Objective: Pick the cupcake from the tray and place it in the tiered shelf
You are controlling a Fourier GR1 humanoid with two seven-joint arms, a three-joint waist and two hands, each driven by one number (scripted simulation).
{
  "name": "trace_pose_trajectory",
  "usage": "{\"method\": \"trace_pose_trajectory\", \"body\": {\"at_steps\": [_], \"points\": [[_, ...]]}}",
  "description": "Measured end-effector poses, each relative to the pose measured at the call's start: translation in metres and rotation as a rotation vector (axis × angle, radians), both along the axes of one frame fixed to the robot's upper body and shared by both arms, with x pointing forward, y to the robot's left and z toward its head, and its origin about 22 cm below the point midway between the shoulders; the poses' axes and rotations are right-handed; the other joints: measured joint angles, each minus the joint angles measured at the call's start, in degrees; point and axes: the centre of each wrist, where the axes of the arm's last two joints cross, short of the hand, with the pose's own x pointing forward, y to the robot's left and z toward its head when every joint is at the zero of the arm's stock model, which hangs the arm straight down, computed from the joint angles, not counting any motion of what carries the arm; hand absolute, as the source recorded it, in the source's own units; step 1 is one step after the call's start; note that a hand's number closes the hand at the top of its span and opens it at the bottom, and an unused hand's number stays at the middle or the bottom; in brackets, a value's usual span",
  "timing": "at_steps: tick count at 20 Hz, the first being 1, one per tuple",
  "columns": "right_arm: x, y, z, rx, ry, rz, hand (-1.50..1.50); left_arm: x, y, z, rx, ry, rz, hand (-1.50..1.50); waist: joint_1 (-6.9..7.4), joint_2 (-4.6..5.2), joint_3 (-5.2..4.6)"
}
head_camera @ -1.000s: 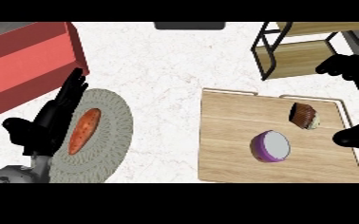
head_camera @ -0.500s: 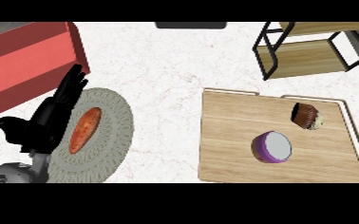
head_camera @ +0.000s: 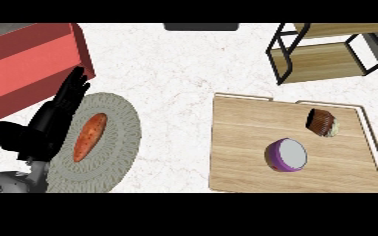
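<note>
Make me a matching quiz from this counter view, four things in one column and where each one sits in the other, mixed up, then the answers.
Things:
1. cupcake
2. sweet potato
3. shelf
4. red box

Places:
A. on the grey plate
B. top left corner
C. on the wooden tray, beside the purple item
D. top right corner

Pairs: 1-C, 2-A, 3-D, 4-B

- Bright, even light covers the white marbled counter (head_camera: 170, 80); no glare or blur shows.
- The purple item casts a faint, soft shadow on the pale wooden tray (head_camera: 244, 170).
</note>
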Motion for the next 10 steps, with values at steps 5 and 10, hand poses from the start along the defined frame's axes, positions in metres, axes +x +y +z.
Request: {"method": "trace_pose_trajectory", "body": {"at_steps": [5,10], "points": [[-0.007,-0.004,-0.023,-0.127,-0.05,-0.043,-1.5,0.003,-0.001,0.0,0.005,0.0,0.001,0.0,0.03,-0.01,-0.13],[-0.013,-0.013,-0.051,-0.245,-0.079,-0.086,-1.5,0.002,0.0,0.0,0.01,0.001,-0.01,0.0,0.25,-0.24,-0.28]]}}
